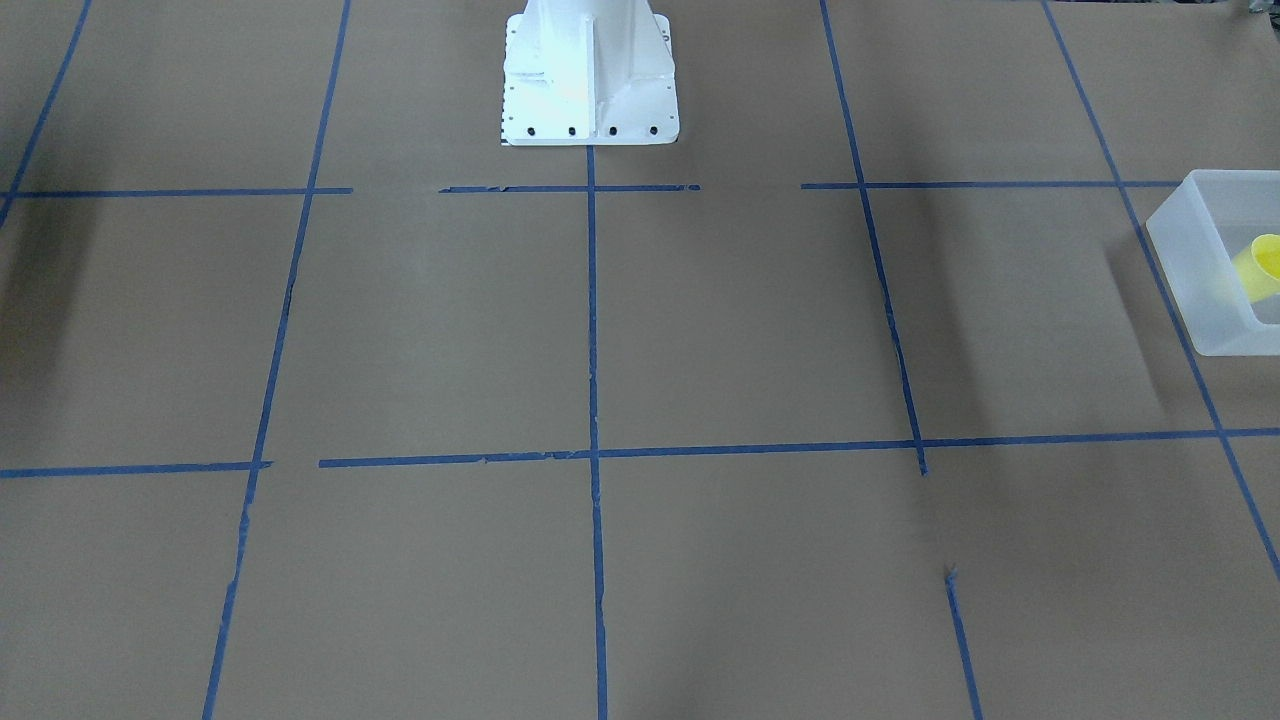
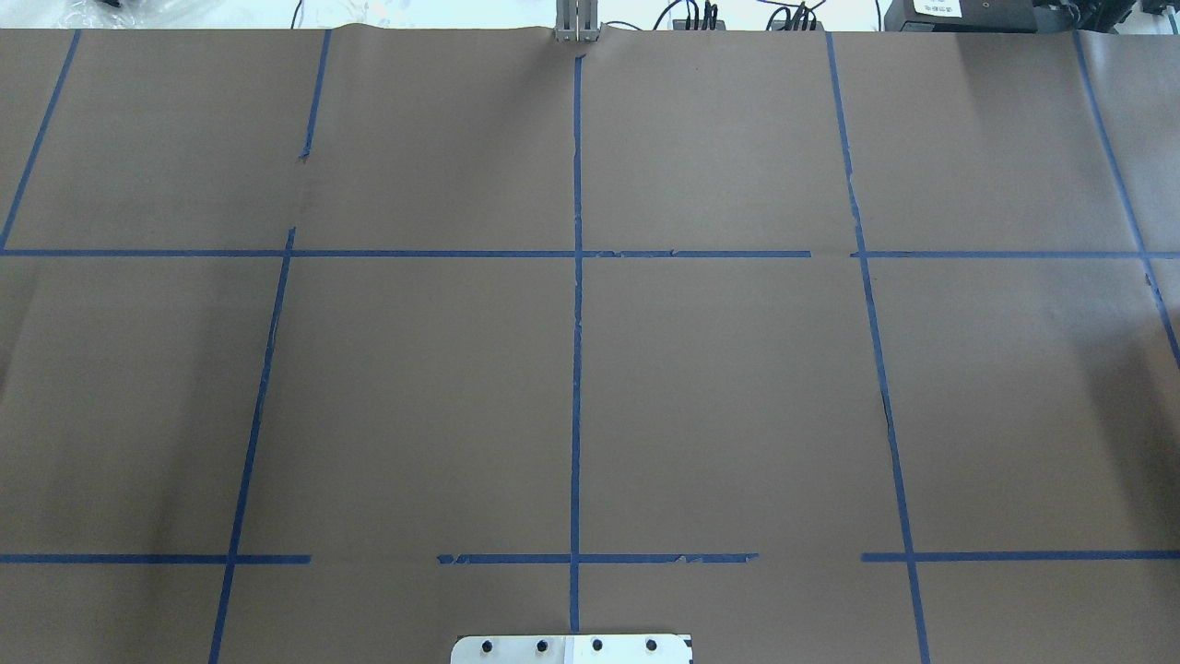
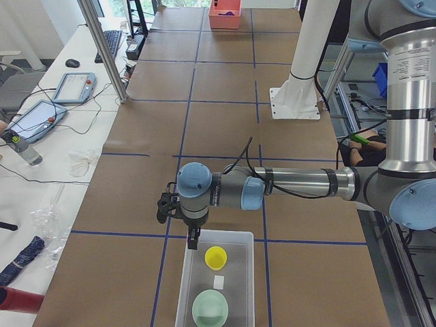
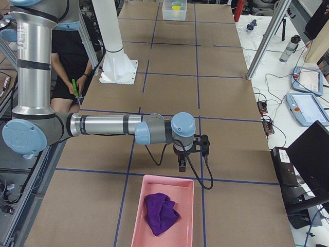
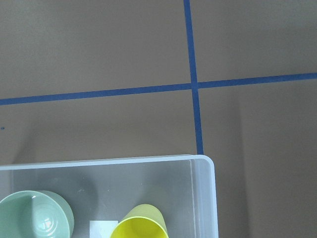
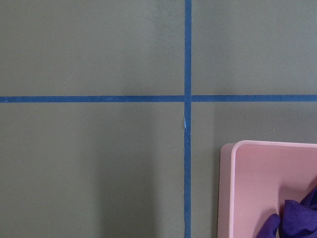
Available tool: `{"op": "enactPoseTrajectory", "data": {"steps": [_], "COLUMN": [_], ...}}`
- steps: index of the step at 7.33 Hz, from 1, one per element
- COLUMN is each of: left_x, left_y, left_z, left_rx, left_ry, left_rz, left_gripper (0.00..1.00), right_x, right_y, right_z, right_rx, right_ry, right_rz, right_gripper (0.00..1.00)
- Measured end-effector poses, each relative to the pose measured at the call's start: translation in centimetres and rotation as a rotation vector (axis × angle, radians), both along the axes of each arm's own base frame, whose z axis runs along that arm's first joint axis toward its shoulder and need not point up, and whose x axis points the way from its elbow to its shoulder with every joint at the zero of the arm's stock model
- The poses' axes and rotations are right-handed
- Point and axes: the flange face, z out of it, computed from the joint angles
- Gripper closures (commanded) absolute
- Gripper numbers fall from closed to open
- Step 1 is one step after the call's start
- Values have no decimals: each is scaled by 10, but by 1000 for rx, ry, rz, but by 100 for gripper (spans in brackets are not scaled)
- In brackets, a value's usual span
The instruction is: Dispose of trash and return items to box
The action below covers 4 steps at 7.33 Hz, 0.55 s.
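Note:
The frosted white box (image 3: 240, 272) stands at the table's left end. In it lies the yellow cup (image 3: 216, 257), beside a pale green bowl (image 3: 210, 308) and a small white slip (image 3: 219, 281). The box (image 5: 210, 188), cup (image 5: 141, 227) and bowl (image 5: 34, 218) also show in the left wrist view, and the box (image 1: 1200, 270) and cup (image 1: 1262, 265) at the right edge of the front view. My left gripper (image 3: 194, 240) hangs over the box's far rim. My right gripper (image 4: 182, 167) hangs over a pink tray's far rim. I cannot tell whether either is open or shut.
A pink tray (image 4: 134, 216) with a purple cloth (image 4: 161, 212) stands at the table's right end; it also shows in the right wrist view (image 6: 228, 198). The white robot base (image 1: 590, 80) stands at the table's middle edge. Blue tape lines grid the brown paper.

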Motion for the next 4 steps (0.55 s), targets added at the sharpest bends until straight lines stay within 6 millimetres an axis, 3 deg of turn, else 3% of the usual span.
{"op": "enactPoseTrajectory", "data": {"steps": [4], "left_x": [0], "left_y": [-1], "left_z": [-2], "left_rx": [2], "left_ry": [1], "left_rz": [-2], "left_gripper": [0], "right_x": [0], "right_y": [1], "right_z": [16], "right_rx": [-29], "right_ry": [1], "right_rz": [-2], "right_gripper": [0]}}
